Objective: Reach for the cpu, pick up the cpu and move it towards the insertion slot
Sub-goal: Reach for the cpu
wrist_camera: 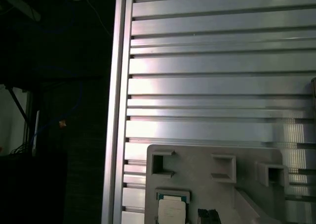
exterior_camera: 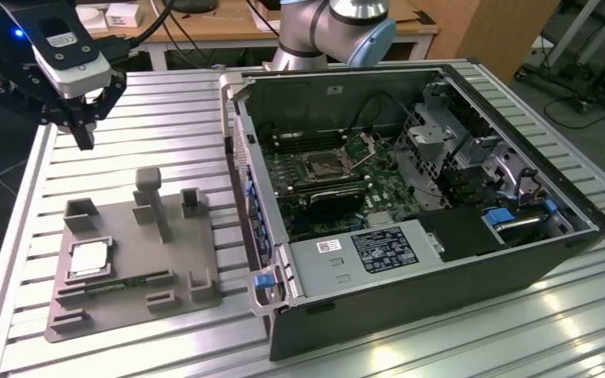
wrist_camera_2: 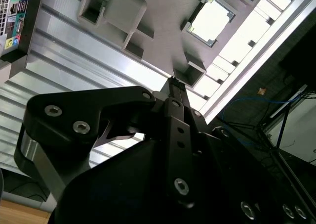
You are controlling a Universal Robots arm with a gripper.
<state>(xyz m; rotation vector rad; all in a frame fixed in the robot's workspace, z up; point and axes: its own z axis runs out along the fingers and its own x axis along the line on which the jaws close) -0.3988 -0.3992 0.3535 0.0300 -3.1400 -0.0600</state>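
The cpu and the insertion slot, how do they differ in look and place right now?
The cpu lies in the grey holder on the table, while the insertion slot sits inside the open computer case. The cpu has a bright silvery top; the insertion slot has a dark centre in a metal frame. Both are square and lie flat.

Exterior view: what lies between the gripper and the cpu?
In the exterior view, bare ribbed table, then a raised grey block, lie between the gripper and the cpu.
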